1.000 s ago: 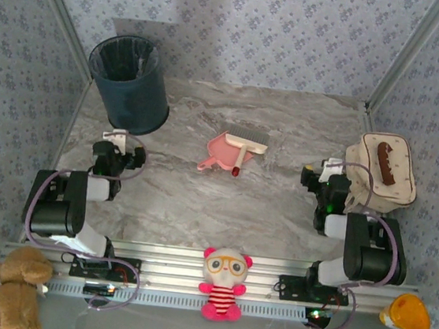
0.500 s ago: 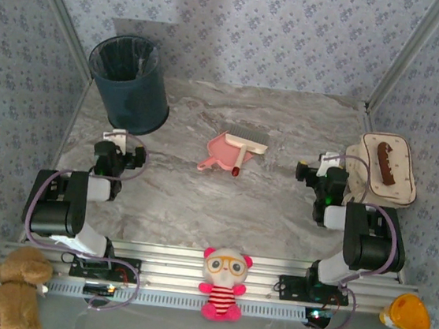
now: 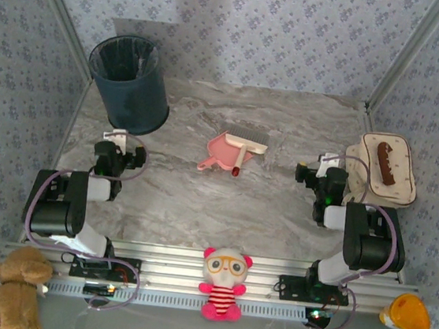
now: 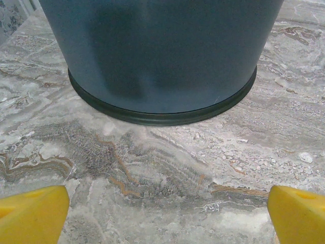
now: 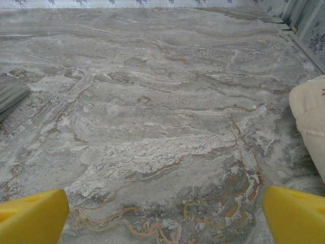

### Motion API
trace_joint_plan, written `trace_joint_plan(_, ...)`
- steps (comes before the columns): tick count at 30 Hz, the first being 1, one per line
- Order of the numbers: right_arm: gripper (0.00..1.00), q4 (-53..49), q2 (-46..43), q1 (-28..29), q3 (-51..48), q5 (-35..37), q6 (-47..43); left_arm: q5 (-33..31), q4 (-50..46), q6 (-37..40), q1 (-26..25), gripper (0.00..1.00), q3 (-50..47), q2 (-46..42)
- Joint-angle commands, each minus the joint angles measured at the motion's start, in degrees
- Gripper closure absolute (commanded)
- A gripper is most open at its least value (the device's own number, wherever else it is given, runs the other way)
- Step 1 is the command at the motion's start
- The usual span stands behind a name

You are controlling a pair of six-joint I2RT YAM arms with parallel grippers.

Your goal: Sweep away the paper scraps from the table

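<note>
- Top view: the marbled tabletop [image 3: 199, 202] spreads ahead of my two bases. My left pincer [image 3: 117, 135] sits low, near the dark blue bin [image 3: 129, 83]. My right pincer [image 3: 329, 161] sits just beside the cream bag [image 3: 385, 171]. The pink dustpan [image 3: 217, 152], with the brush [image 3: 246, 142] lying across it, rests mid-tabletop between them.
- Left wrist view: my left pincer [image 4: 165, 218] stands wide open, with nothing between its yellow fingertips [image 4: 30, 213]. The bin [image 4: 162, 51] stands close ahead on the tabletop [image 4: 177, 168].
- Right wrist view: my right pincer [image 5: 162, 218] is spread wide and grips nothing. Veined tabletop [image 5: 152, 101] lies ahead, with the cream bag [image 5: 310, 117] at the right edge.
</note>
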Motion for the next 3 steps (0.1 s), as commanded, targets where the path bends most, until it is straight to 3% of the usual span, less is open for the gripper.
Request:
trace_joint_plan(1,0.0,-0.26,0.31,-0.16,0.69,-0.56,0.18,-0.54,1.28,-0.04,-0.26,0.0,1.07,0.37)
trace_joint_plan(3,0.0,-0.26,0.34,-0.18,0.65,-0.54,0.16,-0.56,1.47,-0.02,-0.32,0.0,0.83,0.32)
